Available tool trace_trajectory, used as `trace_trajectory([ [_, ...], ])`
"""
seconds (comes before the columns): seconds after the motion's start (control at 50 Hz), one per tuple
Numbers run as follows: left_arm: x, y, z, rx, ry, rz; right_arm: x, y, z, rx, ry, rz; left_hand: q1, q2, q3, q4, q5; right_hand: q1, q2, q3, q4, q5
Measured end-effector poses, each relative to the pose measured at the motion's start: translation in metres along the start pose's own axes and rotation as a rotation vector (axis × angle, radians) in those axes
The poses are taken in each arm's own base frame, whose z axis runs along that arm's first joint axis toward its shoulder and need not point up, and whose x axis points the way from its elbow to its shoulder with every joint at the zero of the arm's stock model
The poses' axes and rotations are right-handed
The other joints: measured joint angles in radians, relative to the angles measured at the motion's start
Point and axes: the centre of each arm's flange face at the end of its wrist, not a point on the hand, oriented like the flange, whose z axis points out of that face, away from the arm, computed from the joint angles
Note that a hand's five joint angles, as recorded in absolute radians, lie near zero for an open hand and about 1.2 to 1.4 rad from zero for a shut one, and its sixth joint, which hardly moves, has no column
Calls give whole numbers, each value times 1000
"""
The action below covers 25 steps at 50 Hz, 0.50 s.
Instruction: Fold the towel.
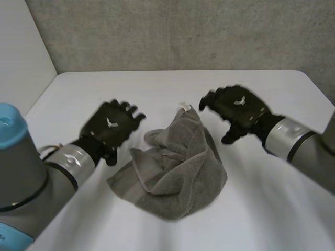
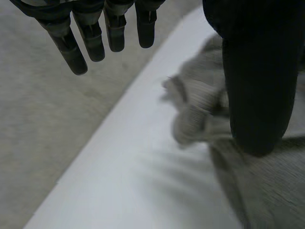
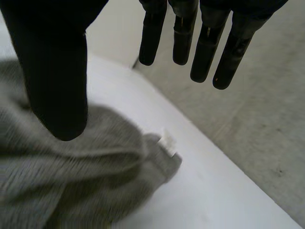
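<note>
The crumpled grey terry towel (image 1: 175,167) lies heaped on the white table (image 1: 272,209). My left hand (image 1: 111,125) hovers at its 9 o'clock, my right hand (image 1: 235,107) at its 2 o'clock, both with fingers loose and holding nothing.

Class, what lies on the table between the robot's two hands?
In the head view, the far end of the crumpled grey towel, with its white tag, lies between the left hand and the right hand.
</note>
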Motion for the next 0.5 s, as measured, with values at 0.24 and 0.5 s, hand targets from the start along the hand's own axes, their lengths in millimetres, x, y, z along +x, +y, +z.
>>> trace_trajectory([
  [0.24, 34, 37, 8, -103, 123, 6, -24, 45, 14, -71, -43, -251, 11, 10, 9, 11, 6, 114, 111, 99, 99, 89],
  [0.5, 46, 53, 31, -112, 147, -3, -38, 54, 30, -6, -56, -287, 582, 583, 578, 581, 582, 457, 420, 412, 411, 404],
])
